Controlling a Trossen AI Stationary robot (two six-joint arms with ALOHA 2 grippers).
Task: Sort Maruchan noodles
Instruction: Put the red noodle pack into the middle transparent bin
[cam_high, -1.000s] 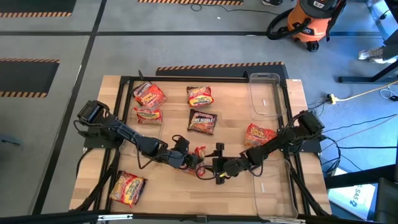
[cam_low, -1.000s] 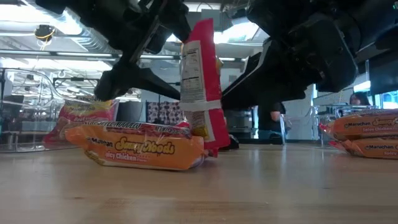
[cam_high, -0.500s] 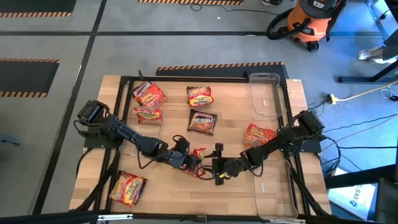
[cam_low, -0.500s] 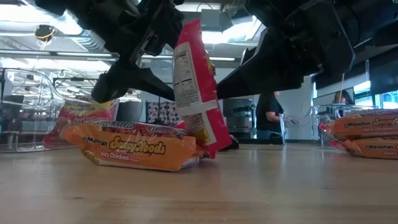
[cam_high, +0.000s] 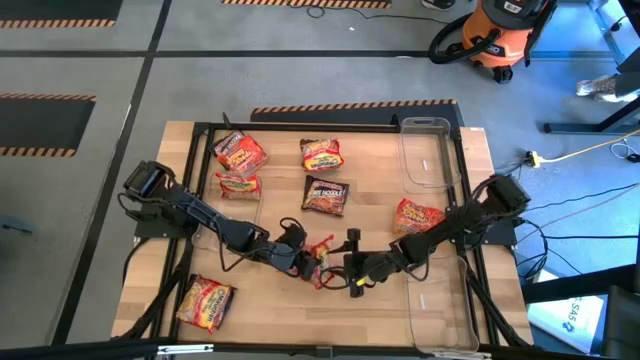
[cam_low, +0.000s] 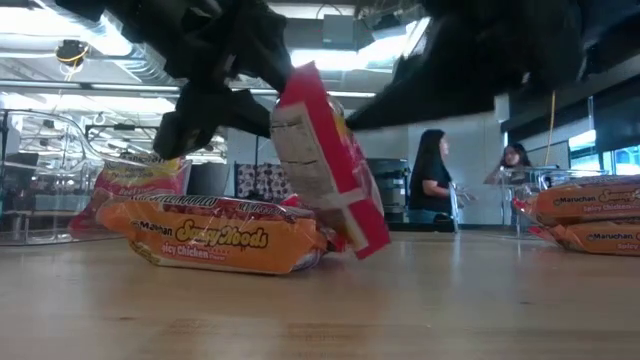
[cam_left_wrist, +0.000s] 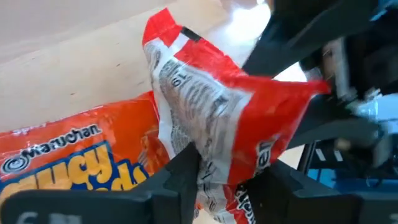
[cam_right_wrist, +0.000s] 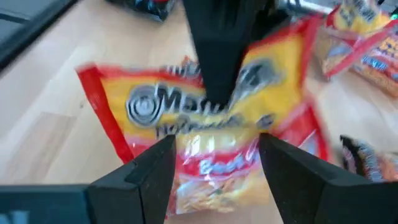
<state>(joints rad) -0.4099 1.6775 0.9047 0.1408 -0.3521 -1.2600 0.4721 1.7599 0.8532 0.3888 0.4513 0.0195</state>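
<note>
Wooden tabletop (cam_high: 270, 300) under a black frame; grey floor with hazard tape around it, an orange shop vacuum (cam_high: 497, 30) beyond the far edge. Low view shows people standing in the room behind the table.

Both arms meet near the middle front of the table. Left gripper (cam_left_wrist: 224, 180) has its dark fingers pinching the edge of a red packet (cam_left_wrist: 230, 124), seen plainly in its wrist view. That packet hangs tilted from the gripper in the low view (cam_low: 325, 160), beside an orange packet (cam_low: 215, 240) that lies flat on the wood. Right gripper (cam_right_wrist: 214, 168) sits just beside it, on the red packet's yellow-printed face; jaws stand apart around the packet's width, and I cannot tell whether they bear on it or only straddle it.

Other noodle packets: three near the far left (cam_high: 240, 152), (cam_high: 238, 184), (cam_high: 321, 154), a dark one mid-table (cam_high: 326, 195), one at near left (cam_high: 205, 302), two stacked on the right (cam_high: 418, 215) beside a clear bin (cam_high: 425, 150). A second clear bin (cam_high: 440, 305) lies at near right.

Handling judgement: packets look light, crinkly, slick film over a brittle noodle block. The pinched seam is likely to slip or swing. Gripping across the block's short sides seems surer; squeeze gently, or the block cracks.
</note>
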